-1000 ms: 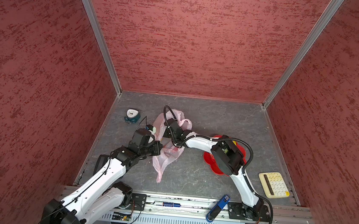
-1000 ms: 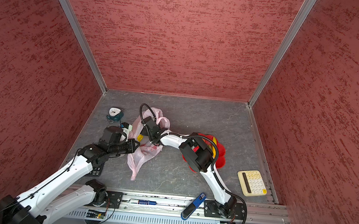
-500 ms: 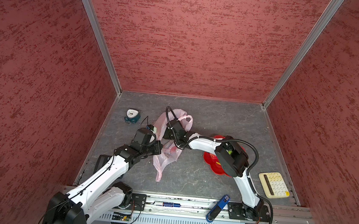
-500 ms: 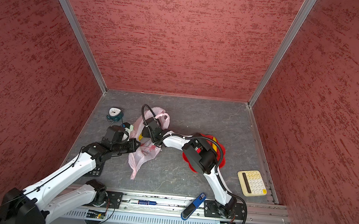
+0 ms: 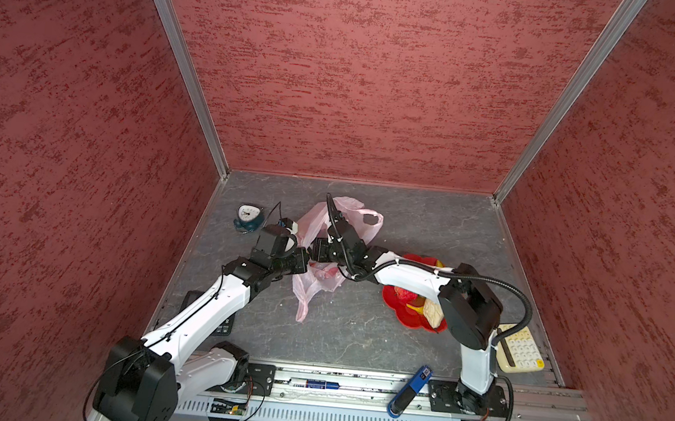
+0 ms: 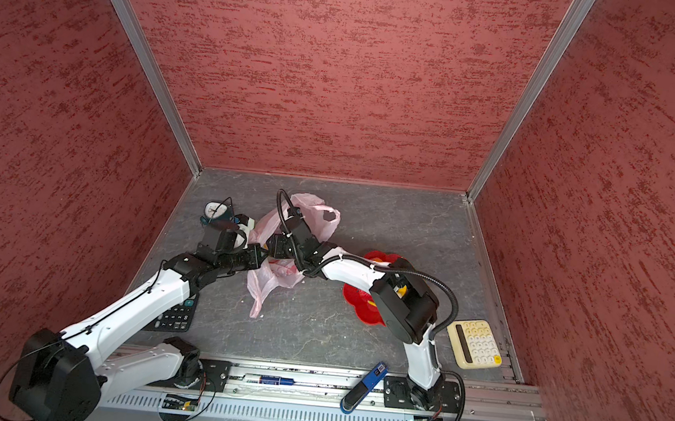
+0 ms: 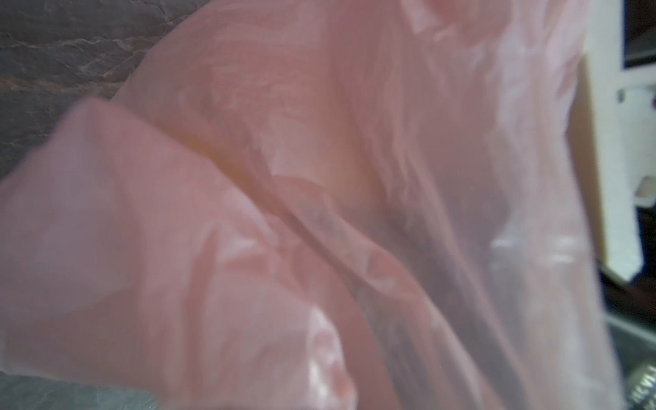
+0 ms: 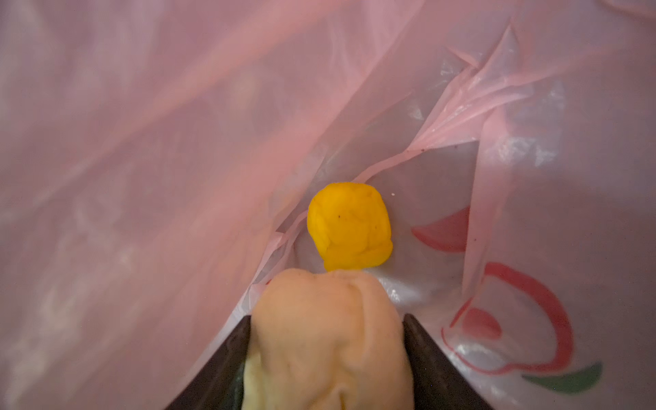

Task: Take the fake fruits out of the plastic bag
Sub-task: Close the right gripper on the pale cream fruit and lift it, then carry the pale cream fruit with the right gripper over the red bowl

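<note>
The pale-pink plastic bag (image 5: 320,222) (image 6: 314,218) lies crumpled in the middle of the grey floor. My left gripper (image 5: 302,260) is at the bag's left edge and is shut on the film. Bag film (image 7: 319,177) fills the left wrist view and hides the jaws. My right gripper (image 8: 327,319) reaches inside the bag. Its dark fingers (image 8: 227,358) are shut on a cream wrinkled lump (image 8: 326,340). A yellow fruit (image 8: 349,227) lies just beyond it in the bag's corner. Other fake fruits, a red one (image 5: 403,294) and a cream one (image 5: 432,311), rest on the red plate (image 5: 398,308).
A teal clock (image 5: 248,217) stands at the back left. A black calculator (image 6: 174,316) lies under my left arm, and a cream calculator (image 5: 521,354) sits at the front right. A blue tool (image 5: 411,391) rests on the front rail. Red walls enclose three sides.
My left gripper and the bag's mouth have shifted slightly toward the back. The right jaws have narrowed a little onto the cream lump.
</note>
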`<state>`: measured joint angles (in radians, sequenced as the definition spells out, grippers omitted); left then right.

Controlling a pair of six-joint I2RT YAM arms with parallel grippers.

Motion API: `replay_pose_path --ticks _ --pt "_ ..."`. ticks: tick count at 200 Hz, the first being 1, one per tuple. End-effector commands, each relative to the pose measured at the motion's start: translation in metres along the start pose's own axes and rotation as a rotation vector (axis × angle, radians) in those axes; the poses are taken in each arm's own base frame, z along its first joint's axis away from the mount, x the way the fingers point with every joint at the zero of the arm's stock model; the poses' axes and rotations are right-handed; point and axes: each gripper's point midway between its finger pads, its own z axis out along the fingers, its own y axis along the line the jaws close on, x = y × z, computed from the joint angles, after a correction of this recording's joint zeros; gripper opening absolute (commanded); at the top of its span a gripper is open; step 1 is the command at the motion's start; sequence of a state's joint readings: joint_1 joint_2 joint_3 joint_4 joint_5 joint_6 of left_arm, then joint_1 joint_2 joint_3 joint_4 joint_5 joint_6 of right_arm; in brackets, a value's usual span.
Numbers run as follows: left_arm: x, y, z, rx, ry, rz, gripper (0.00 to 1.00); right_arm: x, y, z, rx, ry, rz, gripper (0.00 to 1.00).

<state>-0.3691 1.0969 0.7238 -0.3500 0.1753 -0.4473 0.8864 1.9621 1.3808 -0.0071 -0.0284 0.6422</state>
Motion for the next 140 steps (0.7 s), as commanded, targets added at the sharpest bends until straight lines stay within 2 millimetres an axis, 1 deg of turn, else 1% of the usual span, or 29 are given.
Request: replay_pose_path --ticks 1,31,53,69,100,113,117,121,140 --pt "-0.025 -0.013 -0.005 0.036 -0.081 0.038 0.11 0.0 0.012 -0.019 -0.035 0.01 -0.017 0.44" --pt "-0.029 -0.013 -0.007 0.032 -0.086 0.041 0.11 -0.002 0.012 -0.045 -0.021 0.002 -0.027 0.43" --pt "-0.03 -0.012 -0.006 0.027 -0.083 0.042 0.11 -0.003 0.015 -0.07 -0.012 0.007 -0.049 0.43" --pt "-0.031 -0.011 -0.005 0.026 -0.081 0.049 0.11 -0.007 0.014 -0.09 0.015 0.001 -0.062 0.43" --pt "-0.035 -0.007 -0.004 0.025 -0.086 0.05 0.11 -0.014 0.005 -0.134 0.082 -0.031 -0.064 0.43" --pt "-0.039 -0.006 -0.004 0.026 -0.091 0.05 0.11 -0.015 -0.001 -0.151 0.107 -0.046 -0.056 0.43" --pt "-0.039 -0.006 -0.004 0.027 -0.091 0.05 0.11 -0.012 -0.006 -0.151 0.123 -0.04 -0.052 0.43" --pt "-0.04 -0.006 -0.004 0.028 -0.092 0.05 0.12 -0.016 -0.004 -0.163 0.116 -0.06 -0.046 0.43" --pt "-0.041 -0.004 -0.003 0.026 -0.086 0.05 0.11 -0.016 -0.014 -0.184 0.148 -0.085 -0.023 0.43"
